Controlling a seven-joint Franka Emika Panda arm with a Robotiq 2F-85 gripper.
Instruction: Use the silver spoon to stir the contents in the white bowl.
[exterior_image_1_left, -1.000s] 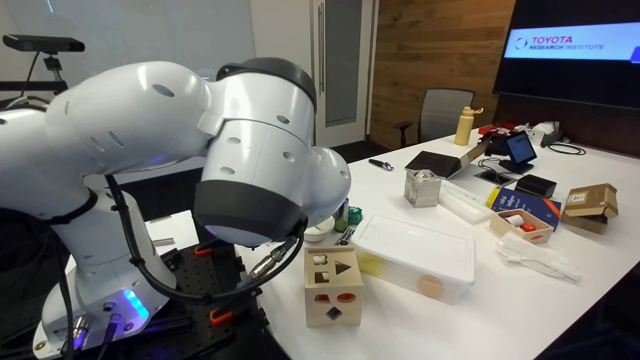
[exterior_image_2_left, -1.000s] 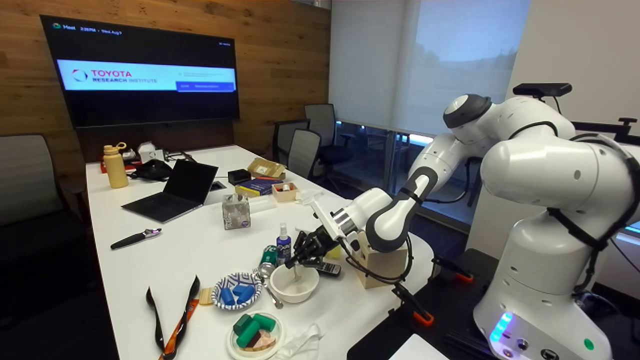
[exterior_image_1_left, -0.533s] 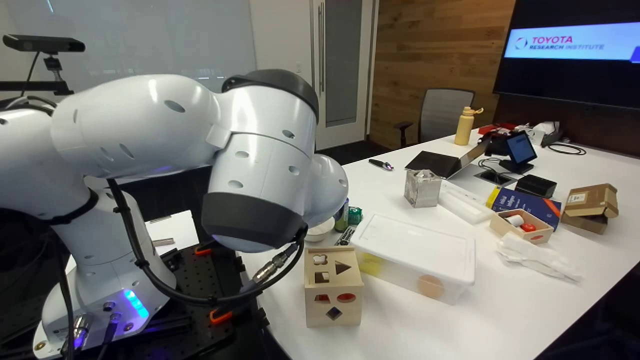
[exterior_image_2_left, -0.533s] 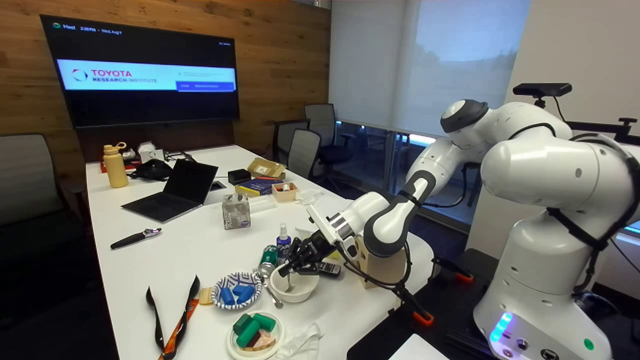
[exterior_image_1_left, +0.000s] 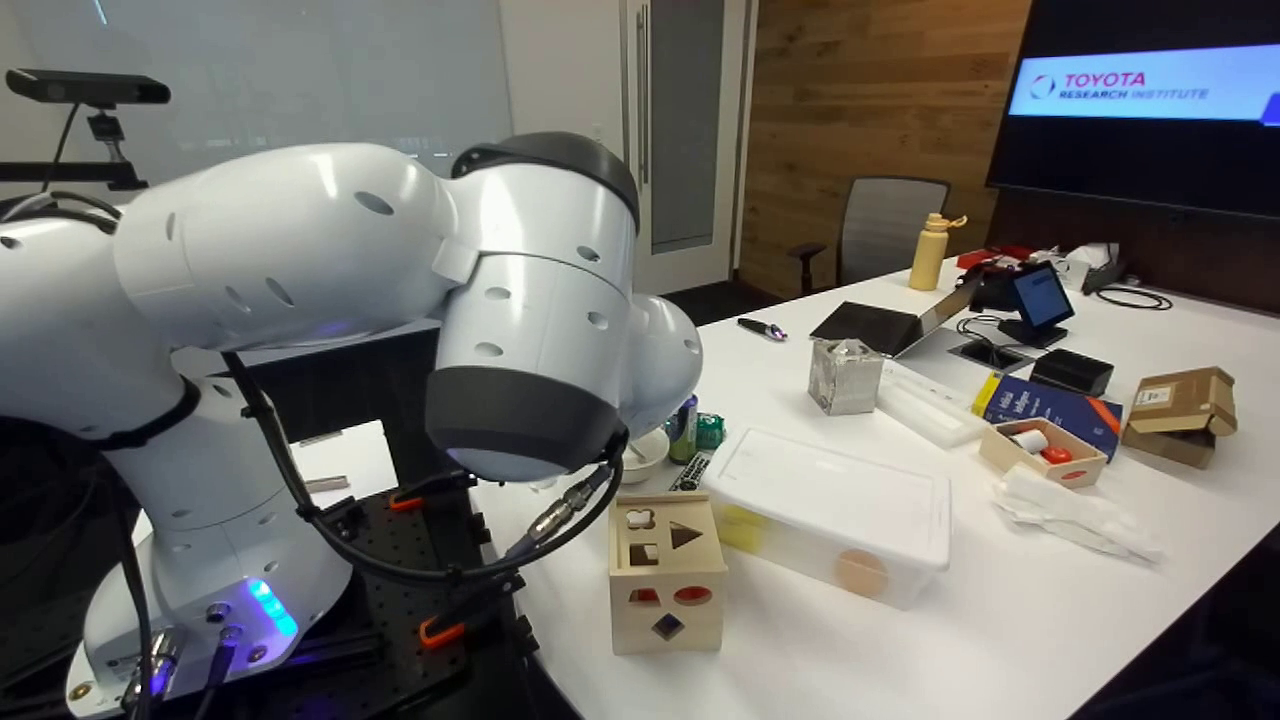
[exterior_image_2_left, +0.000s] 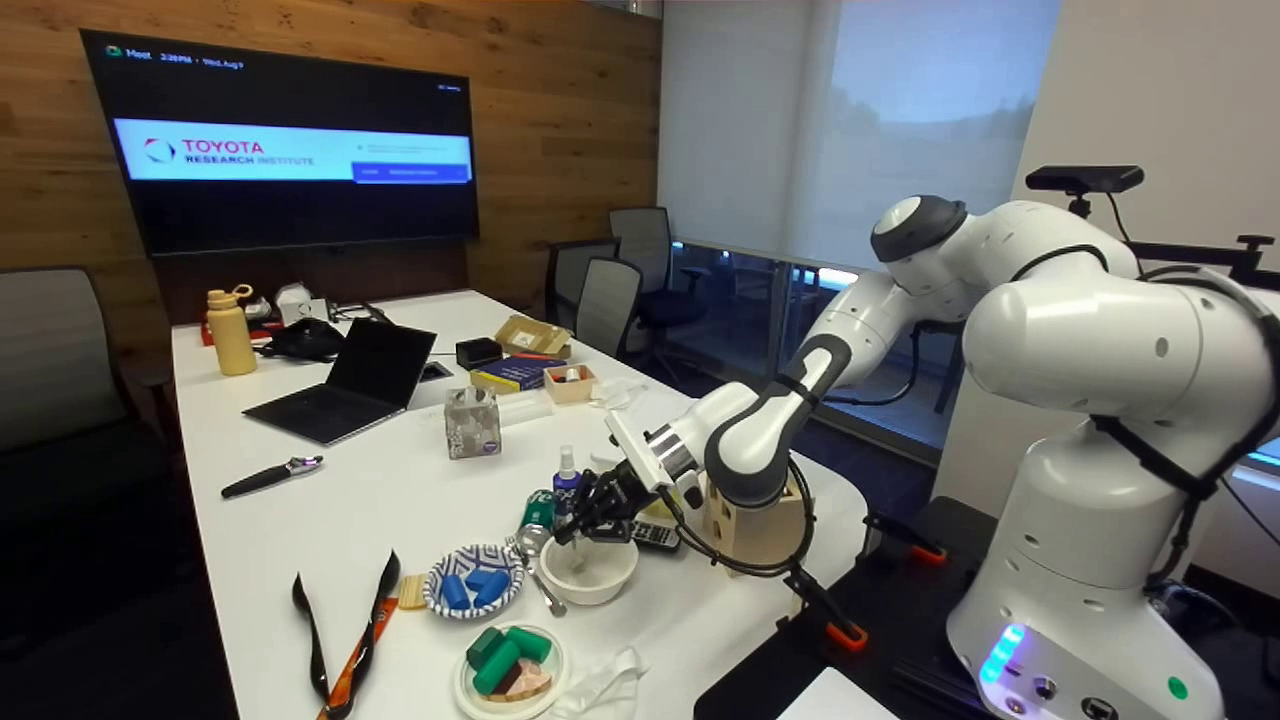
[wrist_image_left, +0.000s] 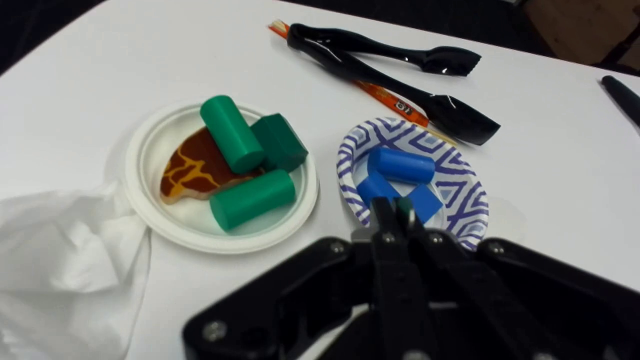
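The white bowl (exterior_image_2_left: 600, 597) stands near the table's edge in an exterior view. It also shows, partly hidden by the arm, in an exterior view (exterior_image_1_left: 645, 472). My gripper (exterior_image_2_left: 567, 532) is over its far left rim, tilted down. The fingers, nearly together in the wrist view (wrist_image_left: 392, 207), are shut on a thin object with a pale glint. It looks like the silver spoon (exterior_image_2_left: 577, 556), whose lower part reaches into the bowl. The bowl's inside looks pale; the contents cannot be made out. The bowl itself is hidden in the wrist view.
A patterned bowl (wrist_image_left: 457, 217) with blue blocks and a white plate (wrist_image_left: 220, 245) with green blocks stand near the bowl. Silver cutlery (exterior_image_2_left: 545, 588), a green can (exterior_image_2_left: 537, 508), a spray bottle (exterior_image_2_left: 566, 480), a remote (exterior_image_2_left: 655, 536) and a wooden cube (exterior_image_2_left: 750, 535) surround it.
My gripper has moved left across the bowl in an exterior view, first dipping, then rising slightly. The spoon has moved with it, from mid-bowl toward the far left side.
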